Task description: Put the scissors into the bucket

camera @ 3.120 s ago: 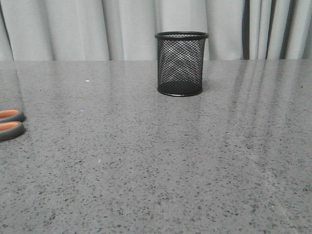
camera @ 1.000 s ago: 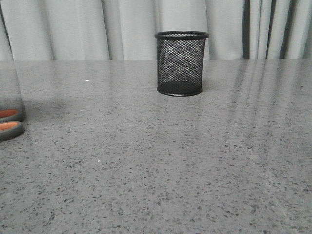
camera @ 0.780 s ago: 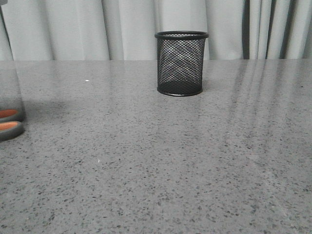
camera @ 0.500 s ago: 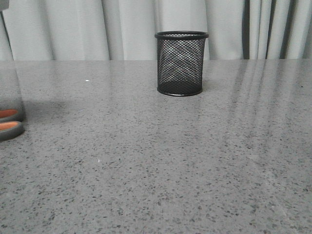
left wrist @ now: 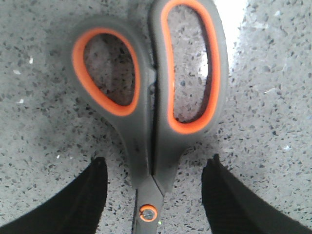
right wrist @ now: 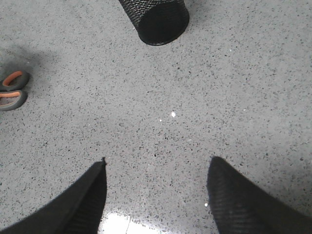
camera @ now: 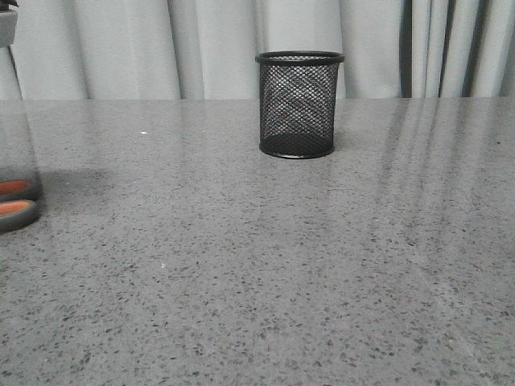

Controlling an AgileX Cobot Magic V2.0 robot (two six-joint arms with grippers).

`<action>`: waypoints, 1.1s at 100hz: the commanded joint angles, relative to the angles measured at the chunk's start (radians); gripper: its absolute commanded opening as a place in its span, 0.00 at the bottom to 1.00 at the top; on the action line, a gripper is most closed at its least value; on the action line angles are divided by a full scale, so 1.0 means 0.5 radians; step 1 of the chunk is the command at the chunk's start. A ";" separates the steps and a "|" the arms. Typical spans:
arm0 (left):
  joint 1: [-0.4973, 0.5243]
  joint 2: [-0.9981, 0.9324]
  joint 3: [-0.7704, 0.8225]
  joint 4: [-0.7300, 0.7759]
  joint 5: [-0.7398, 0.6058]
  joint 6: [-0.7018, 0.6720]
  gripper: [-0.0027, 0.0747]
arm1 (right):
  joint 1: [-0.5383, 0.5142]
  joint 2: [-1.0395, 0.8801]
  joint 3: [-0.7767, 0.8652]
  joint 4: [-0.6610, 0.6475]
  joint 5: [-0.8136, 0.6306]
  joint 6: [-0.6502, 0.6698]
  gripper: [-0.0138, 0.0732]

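So the left gripper [left wrist: 152, 195] is spread wide, one finger [left wrist: 78, 202] on each side of the scissors [left wrist: 151, 102], right around where the handles narrow into the pivot screw. Neither pad touches anything yet. The scissors lie flat on the table [camera: 265, 265], blades closed as far as I can tell, though the blades themselves are mostly out of shot under the wrist.

The right gripper [right wrist: 156, 195] is also open, hovering over bare table and holding nothing.

Placement in the front view: only the two handle loops [camera: 16, 203] poke in at the 9 o'clock edge, while the bucket [camera: 298, 104] stands upright up around 12 o'clock, well apart from them.

Orientation: the long axis runs roughly 9-to-3 across the front view, handles toward the middle of the table, blades pointing off toward 9 o'clock, out of frame.

What I'd worry about:
- The neck is thin and low. If the fingers close before they're properly down, they could scrape over the top and miss.
- Grabbing near the pivot with heavy handles on one side means the scissors could swing in the grip.
- They look longer than the bucket is tall, so a tilted drop could catch the rim or tip the light mesh cup over.
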 commanded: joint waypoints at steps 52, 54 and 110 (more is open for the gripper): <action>-0.021 0.009 -0.041 -0.073 0.058 0.008 0.55 | 0.000 0.013 -0.070 0.058 -0.119 -0.039 0.62; -0.021 0.019 -0.041 -0.073 0.058 0.008 0.55 | 0.000 0.013 -0.070 0.058 -0.119 -0.039 0.62; -0.021 0.131 -0.041 -0.059 0.049 0.011 0.55 | 0.000 0.013 -0.070 0.058 -0.112 -0.042 0.62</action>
